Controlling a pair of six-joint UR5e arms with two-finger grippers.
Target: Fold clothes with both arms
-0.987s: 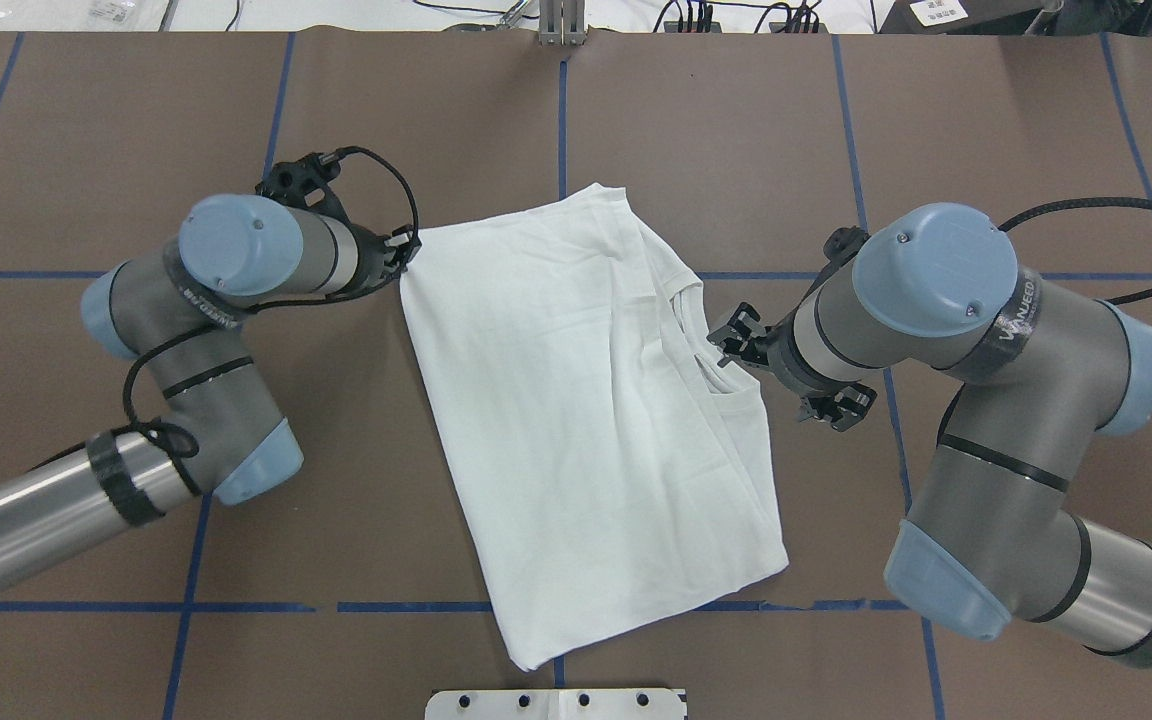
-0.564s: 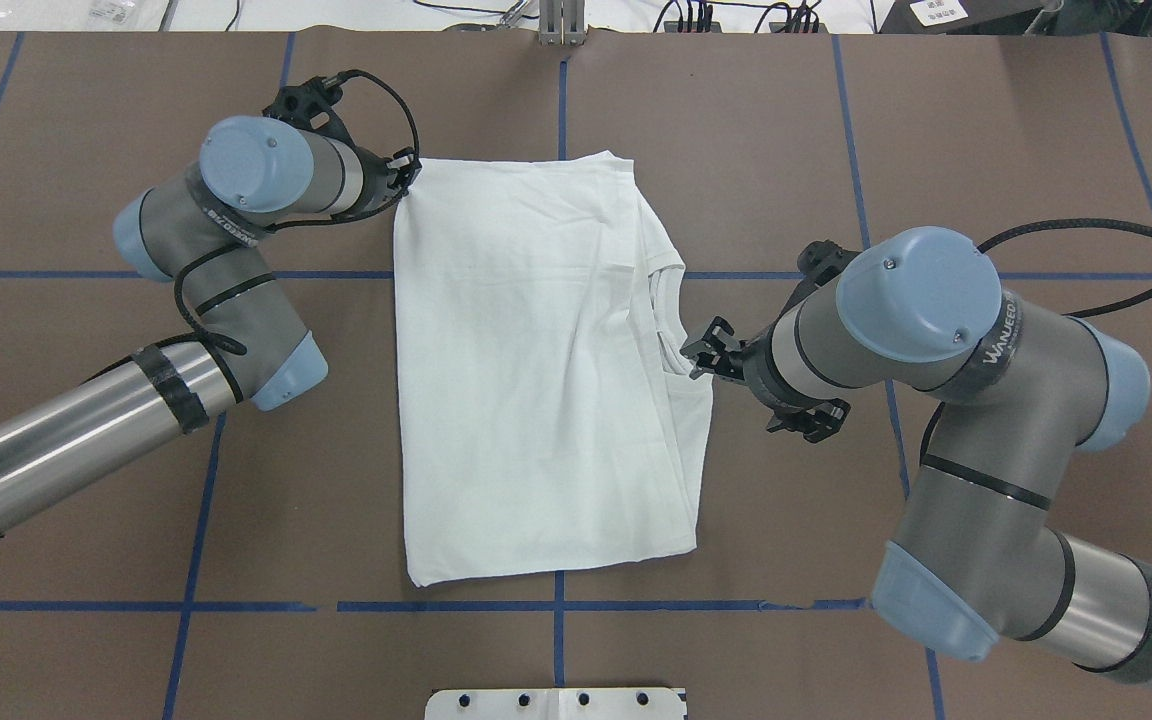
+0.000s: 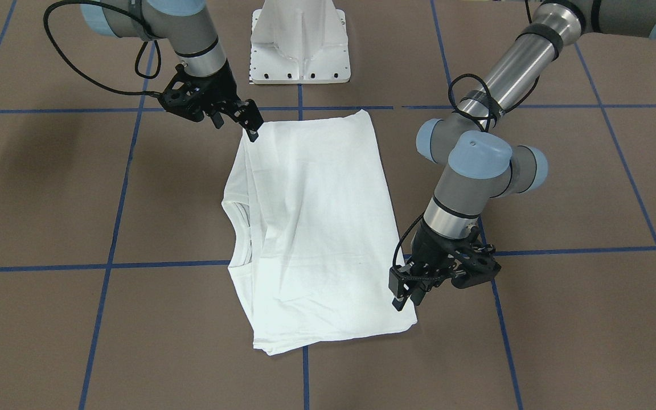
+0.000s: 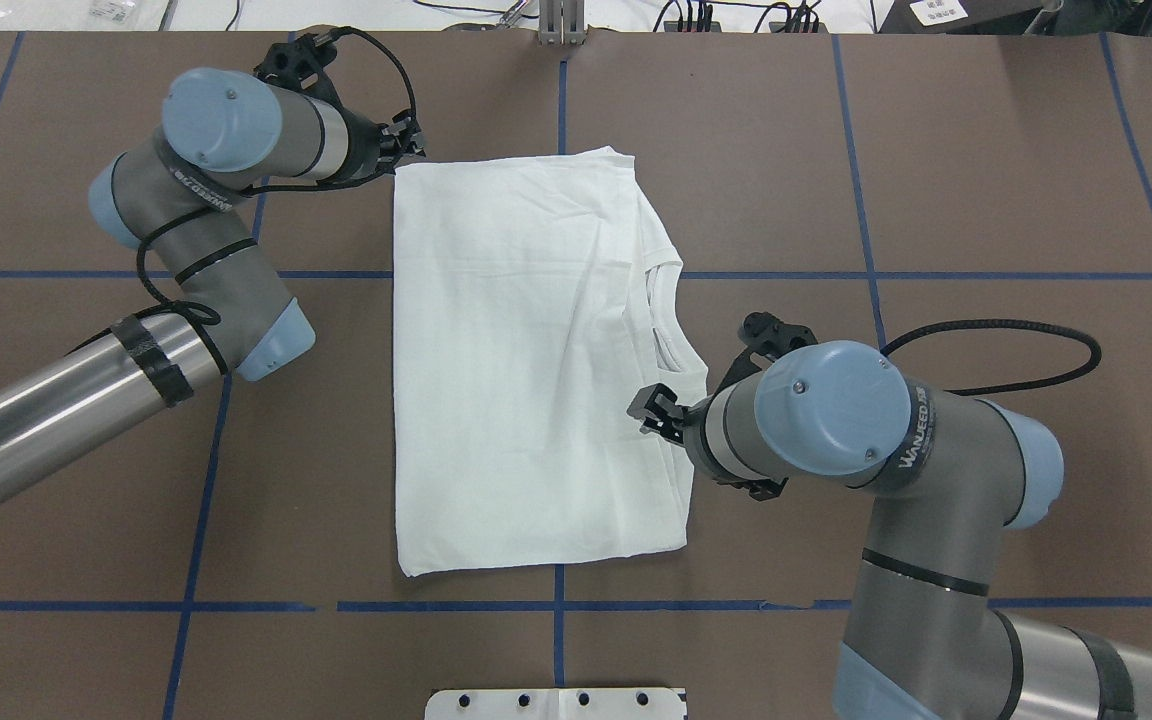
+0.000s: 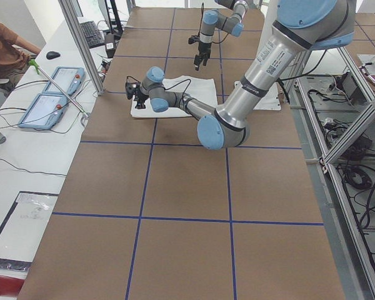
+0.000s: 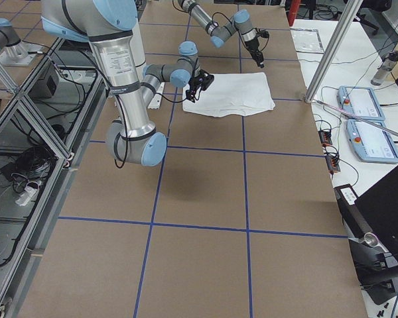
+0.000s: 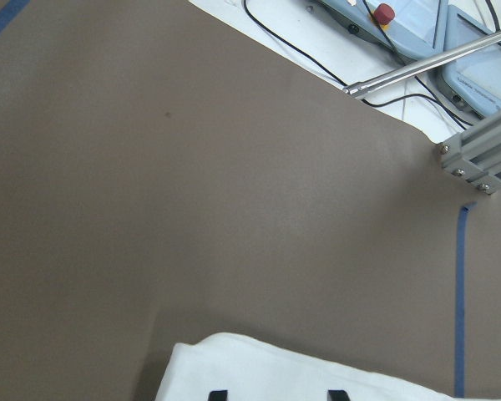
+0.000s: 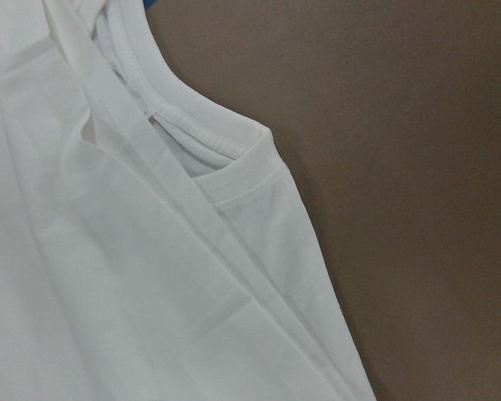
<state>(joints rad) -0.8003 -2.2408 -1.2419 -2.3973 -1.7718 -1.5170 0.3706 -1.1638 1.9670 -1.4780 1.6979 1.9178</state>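
The shirt (image 4: 526,360) lies folded flat on the table (image 4: 936,150), with its collar (image 4: 664,310) at the right edge. The right gripper (image 4: 648,408) is over that edge, just nearer than the collar; its fingers are apart. The left gripper (image 4: 412,148) is at the far left corner, with its fingertips (image 7: 218,394) spread apart.

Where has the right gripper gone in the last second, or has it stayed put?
Yes. In the overhead view the right gripper has moved down and leftward, away from the horizontal blue tape line, and is over the edge of the shirt.
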